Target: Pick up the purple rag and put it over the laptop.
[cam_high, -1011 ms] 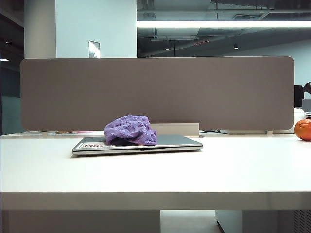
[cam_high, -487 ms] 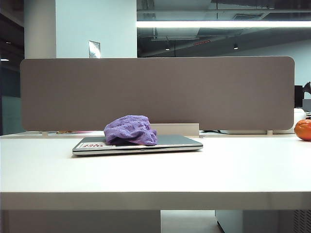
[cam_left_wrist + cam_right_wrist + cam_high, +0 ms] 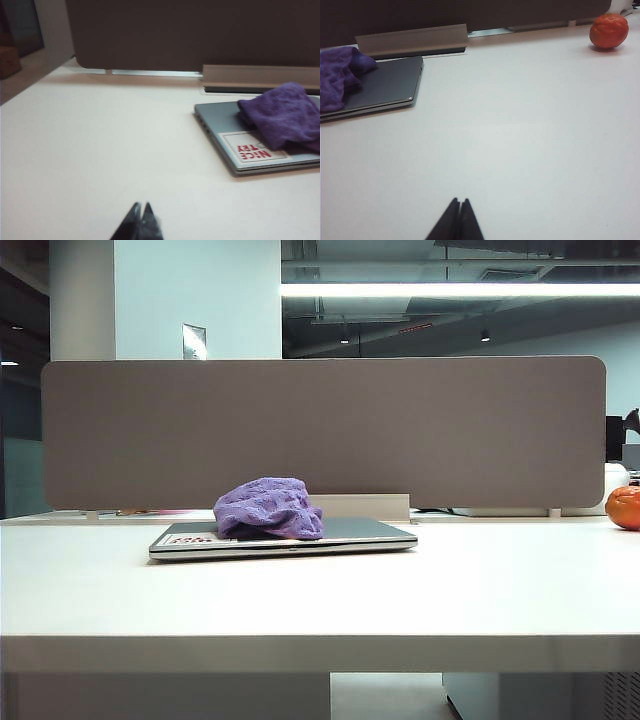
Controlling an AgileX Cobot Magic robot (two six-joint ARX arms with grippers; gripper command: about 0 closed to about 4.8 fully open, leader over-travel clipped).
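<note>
The purple rag (image 3: 268, 507) lies bunched on the lid of the closed silver-grey laptop (image 3: 350, 533), towards its left half, beside the white and red sticker (image 3: 187, 538). The left wrist view shows the rag (image 3: 282, 117) on the laptop (image 3: 225, 117), well away from my left gripper (image 3: 141, 205), which is shut and empty over bare table. My right gripper (image 3: 461, 201) is also shut and empty, far back from the laptop (image 3: 390, 80) and the rag (image 3: 337, 75). Neither gripper appears in the exterior view.
The white table (image 3: 400, 590) carries an orange fruit (image 3: 624, 507) at its far right, also seen as the orange fruit (image 3: 608, 31) in the right wrist view. A grey divider panel (image 3: 320, 430) stands along the back edge, with a pale low bar (image 3: 365, 505) behind the laptop.
Nothing differs in the exterior view: the rag and the laptop lie as before and no arm enters it.
</note>
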